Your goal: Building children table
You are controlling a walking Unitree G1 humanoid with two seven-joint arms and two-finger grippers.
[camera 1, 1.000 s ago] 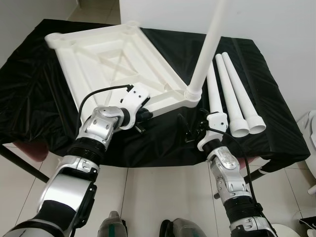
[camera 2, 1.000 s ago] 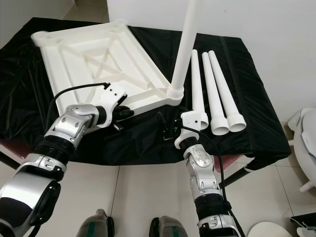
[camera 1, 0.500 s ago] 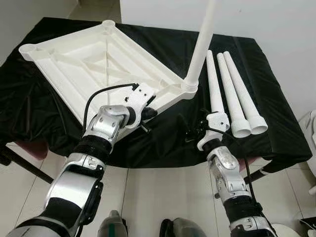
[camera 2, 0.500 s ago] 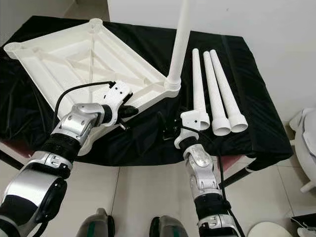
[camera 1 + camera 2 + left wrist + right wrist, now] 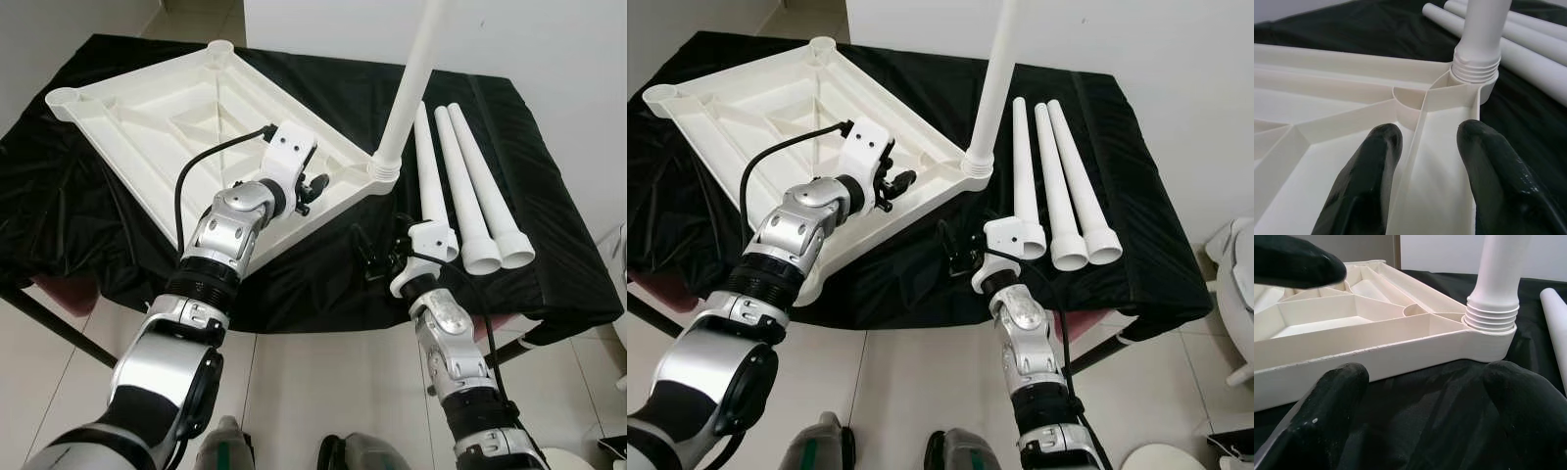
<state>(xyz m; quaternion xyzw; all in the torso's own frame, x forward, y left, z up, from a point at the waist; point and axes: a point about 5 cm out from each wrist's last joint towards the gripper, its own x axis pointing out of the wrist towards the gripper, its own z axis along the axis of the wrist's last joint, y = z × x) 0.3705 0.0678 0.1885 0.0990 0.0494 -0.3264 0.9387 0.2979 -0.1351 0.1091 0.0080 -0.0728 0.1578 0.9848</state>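
Moved my left gripper (image 5: 312,186) up over the tabletop (image 5: 147,127) rim, fingers (image 5: 1364,181) open astride a rib, holding nothing, upside-down tabletop on black cloth (image 5: 549,245), one leg (image 5: 416,73) screwed in, three legs (image 5: 470,186) beside, my right gripper (image 5: 377,259) open, empty, near that corner

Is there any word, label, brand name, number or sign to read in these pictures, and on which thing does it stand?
None can be read.
The white tabletop, the leg screwed into its corner and the three loose legs are plain white.
The black cloth is plain.
The left tool and the right tool bear no lettering.
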